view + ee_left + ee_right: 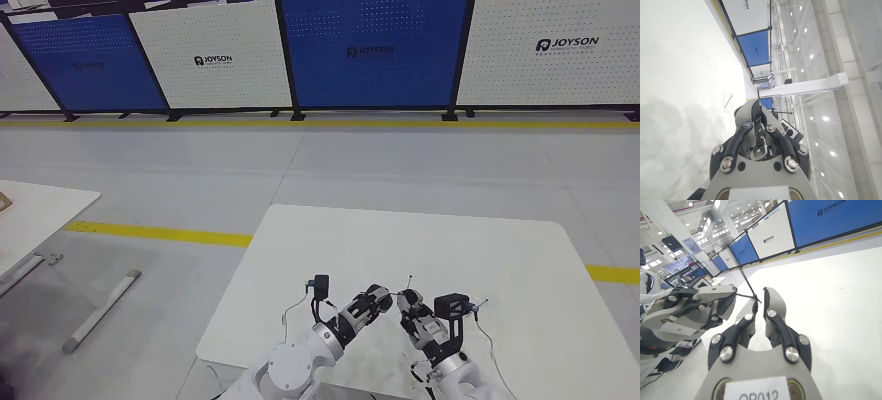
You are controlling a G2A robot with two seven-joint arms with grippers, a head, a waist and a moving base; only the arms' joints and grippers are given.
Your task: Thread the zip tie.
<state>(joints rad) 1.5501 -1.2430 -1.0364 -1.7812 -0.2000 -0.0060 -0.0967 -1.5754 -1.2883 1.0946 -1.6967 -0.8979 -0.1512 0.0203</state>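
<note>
**Tie pinched on my left, its head at my right gripper's tips**

My left gripper point(734, 294) is clamped tight on one end of the zip tie point(755, 298). The strap runs from its tips straight across to my right side. The tie's head sits at the tip of my right gripper point(759, 295), touching the inner edge of one finger, and a long tail sticks up and away beyond it. I can't tell if the tail already passes through the head. The right gripper is narrowly parted, gripping nothing that I can see. Both sit over the near part of the worktop point(819, 294), tips close together. A second thin dark strip point(728, 102) lies flat ahead of my left gripper, apart from it.

Risks, my guess:
- The head only leans on one finger, so a tug from the left could swing it out of the gap.
- If the right gripper closes off-centre, the head twists.
- The thin strap could slide through my left pads.
</note>
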